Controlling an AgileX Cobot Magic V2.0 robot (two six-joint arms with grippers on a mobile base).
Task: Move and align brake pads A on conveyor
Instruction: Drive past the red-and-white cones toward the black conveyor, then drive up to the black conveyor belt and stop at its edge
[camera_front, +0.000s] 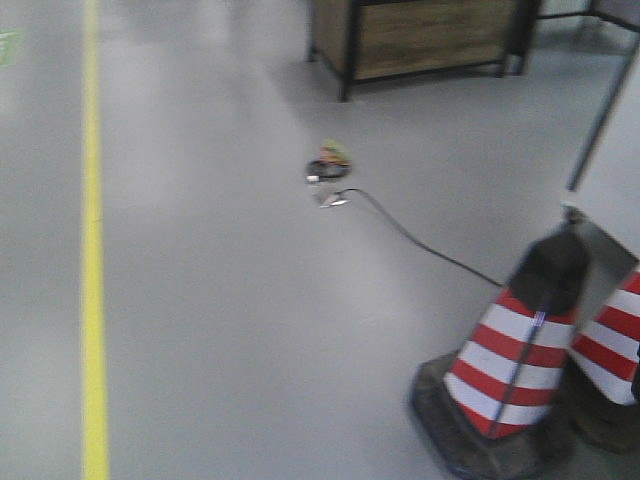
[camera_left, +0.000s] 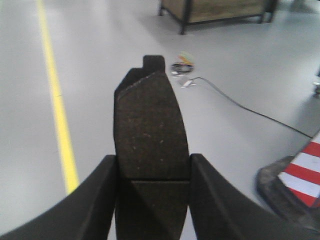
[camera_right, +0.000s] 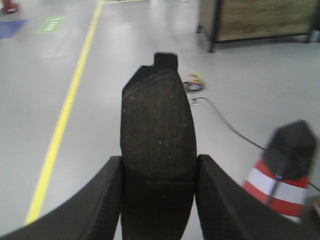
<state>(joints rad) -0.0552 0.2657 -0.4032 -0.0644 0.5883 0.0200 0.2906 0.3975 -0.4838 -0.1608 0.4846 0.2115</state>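
Observation:
In the left wrist view a dark-grey brake pad A (camera_left: 150, 125) stands lengthwise between the black fingers (camera_left: 95, 200), its groove near the tips; my left gripper (camera_left: 153, 167) is shut on it. Another brake pad A (camera_right: 157, 130) is clamped the same way in the right wrist view, with my right gripper (camera_right: 158, 167) shut on it. Both pads hang in the air above grey floor. The conveyor is out of view. Neither gripper shows in the front view.
Red-and-white traffic cones (camera_front: 515, 365) stand at the right on black bases. A black cable (camera_front: 420, 240) runs from them to a small clutter (camera_front: 328, 165) on the floor. A yellow line (camera_front: 93, 250) runs along the left. A wooden cabinet (camera_front: 420, 35) stands at the back.

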